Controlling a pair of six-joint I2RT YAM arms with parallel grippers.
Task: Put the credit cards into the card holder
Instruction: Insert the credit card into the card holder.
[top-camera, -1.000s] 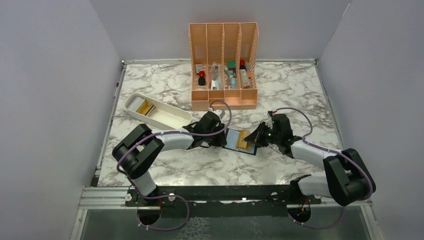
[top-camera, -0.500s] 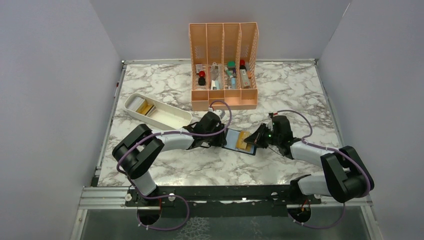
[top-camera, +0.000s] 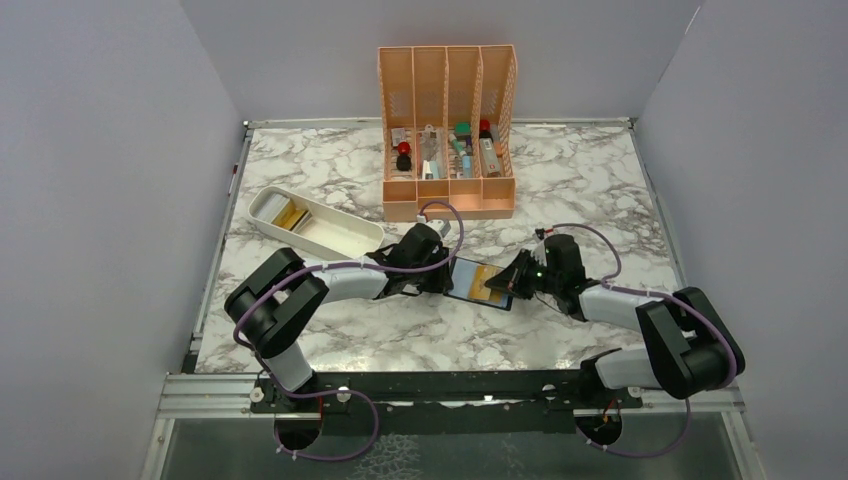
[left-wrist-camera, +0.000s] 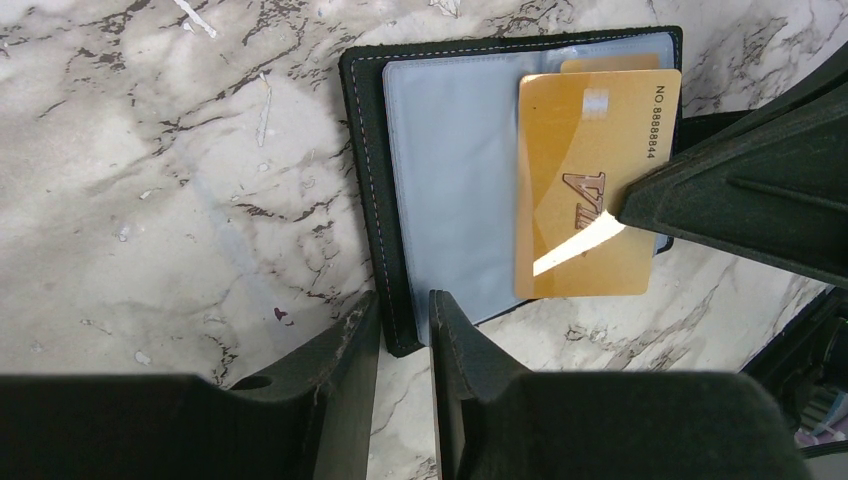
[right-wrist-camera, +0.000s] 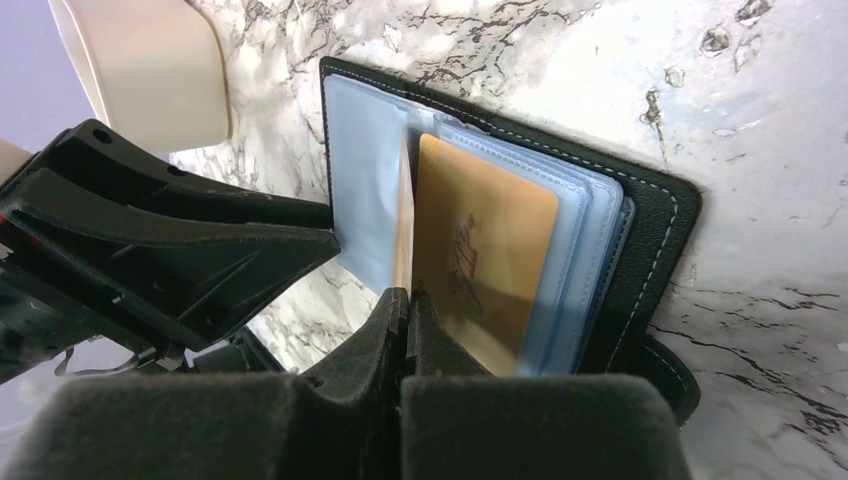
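Gold credit card (left-wrist-camera: 585, 180) partly tucked into the open card holder (left-wrist-camera: 450, 170), flat on the marble table (left-wrist-camera: 180, 180). Pinched shut on the card's edge: right gripper (right-wrist-camera: 405, 305). Narrow on the holder's cover: left gripper (left-wrist-camera: 403, 335). Slide flat, square to the pocket; keep the holder pinned.

The gold card (left-wrist-camera: 585, 190) lying across the open card holder (left-wrist-camera: 450, 180) has "NO.88888844" printed in small dark type along one long edge. Below that are large brown letters, "VI", with the rest hidden. From the right wrist that lettering is too blurred to read.
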